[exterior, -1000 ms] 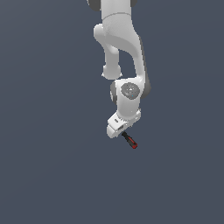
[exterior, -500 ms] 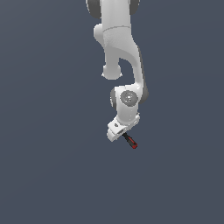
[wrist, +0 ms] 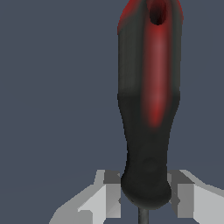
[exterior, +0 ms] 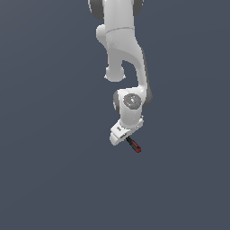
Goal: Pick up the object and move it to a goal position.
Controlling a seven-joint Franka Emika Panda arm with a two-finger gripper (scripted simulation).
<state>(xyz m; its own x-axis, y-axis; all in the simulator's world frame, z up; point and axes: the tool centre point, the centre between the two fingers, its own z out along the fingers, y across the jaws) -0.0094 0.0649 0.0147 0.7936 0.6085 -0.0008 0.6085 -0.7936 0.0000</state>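
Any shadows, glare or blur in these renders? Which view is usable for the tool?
Exterior view: flat, even lighting on a plain grey backdrop, no cast shadows or glare; the screwdriver is tiny under the gripper, and its shaft is hidden. Wrist view: the handle fills the frame with soft, blurry edges and a dull red sheen; the fingertips flank its lower end.

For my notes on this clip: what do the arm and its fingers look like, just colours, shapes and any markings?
The arm is glossy white, built of rounded, bulbous links with dark grey bands at the joints. A round grey disc with a small red mark sits on the wrist joint. The hand is a white block. The fingers are pale grey and angular. No cables show.
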